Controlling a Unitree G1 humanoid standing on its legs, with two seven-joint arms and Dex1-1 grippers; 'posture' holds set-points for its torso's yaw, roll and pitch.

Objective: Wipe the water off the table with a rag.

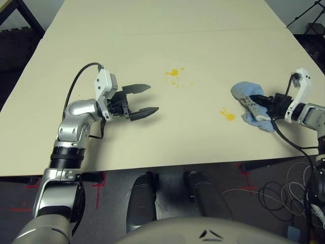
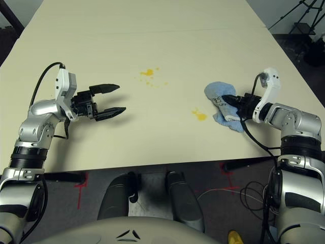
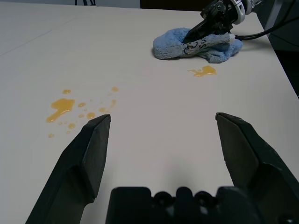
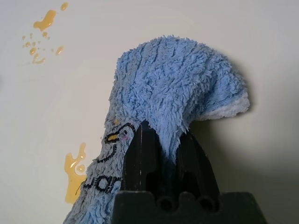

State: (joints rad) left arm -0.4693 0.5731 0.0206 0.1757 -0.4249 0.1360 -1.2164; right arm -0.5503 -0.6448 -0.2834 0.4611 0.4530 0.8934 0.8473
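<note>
The light blue rag (image 1: 249,104) lies bunched on the cream table (image 1: 167,137) at the right. My right gripper (image 1: 258,98) is shut on the rag (image 4: 177,107), a fold pinched between its black fingers (image 4: 140,158). Yellow-orange water shows as a spatter (image 1: 174,75) near the table's middle and a smaller patch (image 1: 227,115) just left of the rag. My left gripper (image 1: 144,99) hovers open over the left half of the table, with nothing between its fingers (image 3: 91,154), pointing toward the spatter (image 3: 63,108).
A thin seam (image 1: 152,33) crosses the table far back. Cables (image 1: 284,193) hang below the table's near right edge. Dark stands (image 1: 304,20) are beyond the far right corner.
</note>
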